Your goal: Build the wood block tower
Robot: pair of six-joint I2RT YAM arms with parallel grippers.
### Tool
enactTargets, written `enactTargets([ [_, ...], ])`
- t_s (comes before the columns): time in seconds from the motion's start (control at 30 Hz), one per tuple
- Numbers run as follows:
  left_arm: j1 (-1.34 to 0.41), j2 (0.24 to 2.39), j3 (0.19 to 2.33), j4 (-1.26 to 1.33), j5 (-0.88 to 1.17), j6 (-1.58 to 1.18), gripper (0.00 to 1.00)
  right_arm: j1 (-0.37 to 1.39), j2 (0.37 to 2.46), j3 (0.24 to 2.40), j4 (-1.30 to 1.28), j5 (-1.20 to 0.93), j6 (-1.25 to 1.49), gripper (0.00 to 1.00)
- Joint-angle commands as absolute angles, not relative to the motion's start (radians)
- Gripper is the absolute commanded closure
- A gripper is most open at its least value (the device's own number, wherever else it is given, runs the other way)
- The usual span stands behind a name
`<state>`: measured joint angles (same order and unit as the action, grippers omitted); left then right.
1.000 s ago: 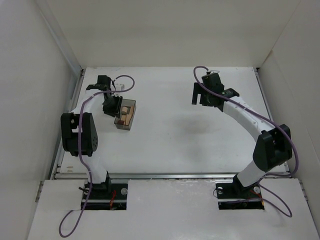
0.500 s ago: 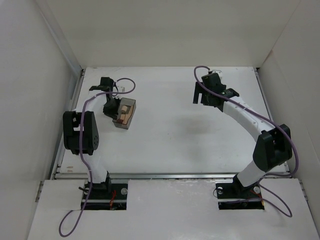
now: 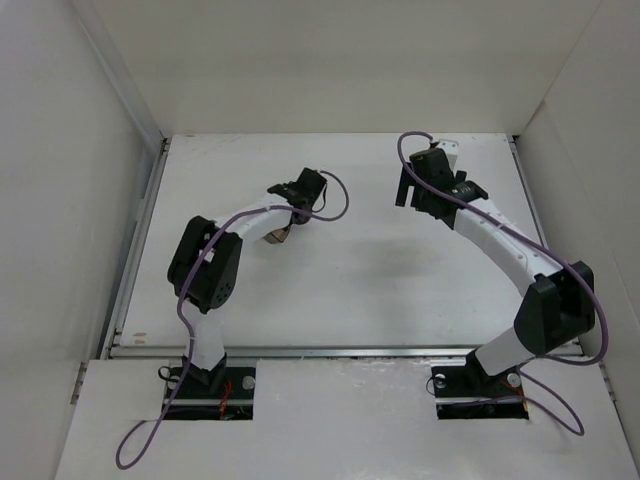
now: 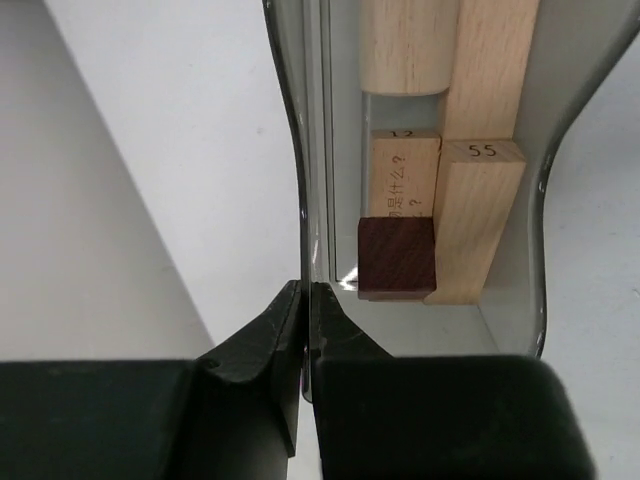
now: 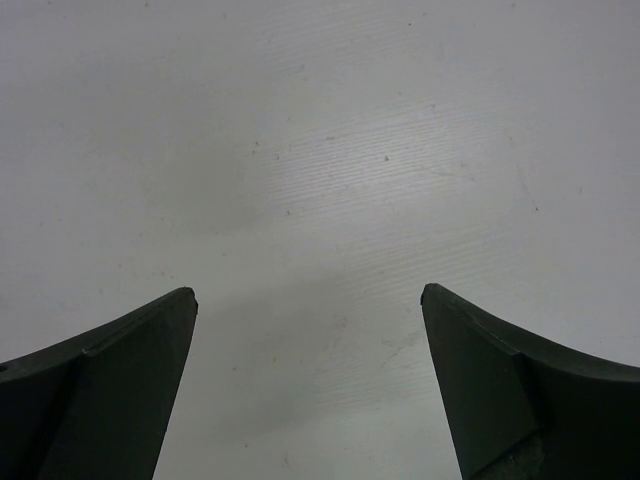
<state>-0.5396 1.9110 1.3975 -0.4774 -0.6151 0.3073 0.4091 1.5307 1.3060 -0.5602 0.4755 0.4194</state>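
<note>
1. The left claw (image 4: 305, 300) is clamped on the left wall of the clear tray (image 4: 300, 150), fingers pressed together on its rim.
2. The tray's long axis runs straight away from that claw.
3. Inside the tray, the dark red-brown cube (image 4: 397, 258) sits nearest the claw, touching the pale block marked 55 (image 4: 475, 220) on its right.
4. Another pale block (image 4: 405, 170) lies just behind the cube. Beyond it are a round pale dowel (image 4: 410, 45) and a pale plank (image 4: 497, 60).
5. All the pale pieces lie flat, lengthwise along the tray.
6. The right claw (image 5: 308, 300) hangs well apart from the tray, fingers spread wide over bare table (image 5: 320, 120).
</note>
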Motion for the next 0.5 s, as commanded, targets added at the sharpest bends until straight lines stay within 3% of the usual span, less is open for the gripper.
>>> enactTargets([
  [0.0,-0.589,1.947,1.368,-0.491,-0.723,0.302,1.00,0.417,1.493,1.292,-0.577,0.526,0.439,0.00],
  [0.03,-0.603,1.947,1.359,-0.491,-0.723,0.292,1.00,0.417,1.482,1.282,-0.577,0.526,0.439,0.00],
  [0.07,-0.629,1.947,1.359,-0.491,-0.698,0.291,0.94,0.417,1.482,1.282,-0.577,0.526,0.439,0.00],
  [0.1,-0.641,1.933,1.348,-0.491,-0.689,0.291,0.74,0.417,1.473,1.273,-0.577,0.526,0.439,0.00],
  [0.27,-0.687,1.872,1.357,-0.538,-0.617,0.301,0.72,0.417,1.473,1.262,-0.577,0.535,0.439,0.00],
  [0.47,-0.687,1.812,1.419,-0.666,-0.365,0.272,0.72,0.417,1.482,1.262,-0.577,0.545,0.448,0.00],
])
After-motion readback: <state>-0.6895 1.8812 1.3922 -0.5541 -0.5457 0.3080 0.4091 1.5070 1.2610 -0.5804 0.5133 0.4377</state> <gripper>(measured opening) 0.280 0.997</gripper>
